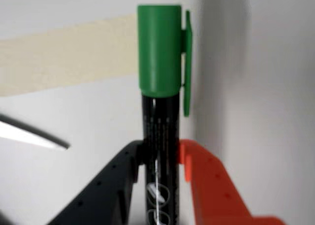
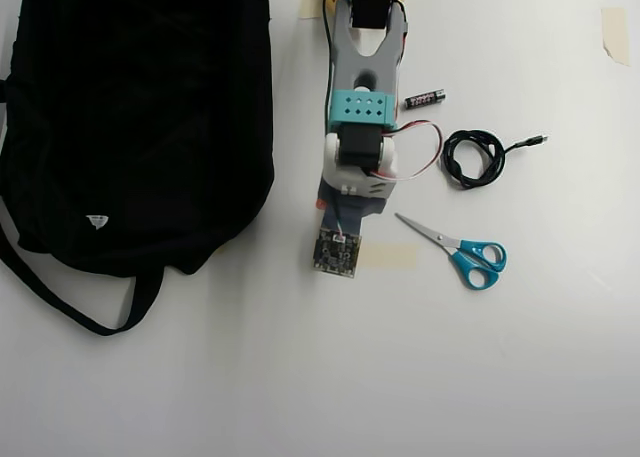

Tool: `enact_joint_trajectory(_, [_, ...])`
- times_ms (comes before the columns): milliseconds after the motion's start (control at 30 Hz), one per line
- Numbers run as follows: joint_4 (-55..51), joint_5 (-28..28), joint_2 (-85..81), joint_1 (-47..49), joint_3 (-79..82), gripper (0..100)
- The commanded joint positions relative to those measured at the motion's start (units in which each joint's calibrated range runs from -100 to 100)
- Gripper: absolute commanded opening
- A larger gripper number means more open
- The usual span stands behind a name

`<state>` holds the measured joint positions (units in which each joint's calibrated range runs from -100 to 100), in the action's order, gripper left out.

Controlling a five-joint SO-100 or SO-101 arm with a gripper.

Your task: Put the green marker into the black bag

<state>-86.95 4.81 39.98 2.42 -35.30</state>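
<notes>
The claw (image 1: pixel 162 161) pinches the green marker (image 1: pixel 160 87) upright; in the overhead view the black bag (image 2: pixel 130 117) lies left, scissors (image 2: pixel 460 252) right

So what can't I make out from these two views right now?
- Marker: unseen in the overhead view, under the arm.
- Marker's lower end: cut off by the wrist view's bottom edge.
- Barrel print: blurred in the wrist view.
- Bag opening: not visible in the overhead view; the top is cropped.
- Scissors: only a blurred blade tip in the wrist view.
</notes>
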Motion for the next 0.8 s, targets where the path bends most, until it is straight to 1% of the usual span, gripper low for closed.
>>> enact_joint_trajectory(0, [-4.18, -0.25, -3.46, -0.63, -7.83, 2])
enact_joint_trajectory(200, [-11.5, -0.46, -3.46, -2.13, -21.13, 2])
enact_joint_trajectory(333, [-12.02, -0.72, -3.46, -3.47, -25.62, 2])
enact_joint_trajectory(467, [-12.11, -2.5, -3.88, -5.49, -31.37, 2])
enact_joint_trajectory(767, [-12.28, -1.77, -3.88, -11.92, -32.09, 2])
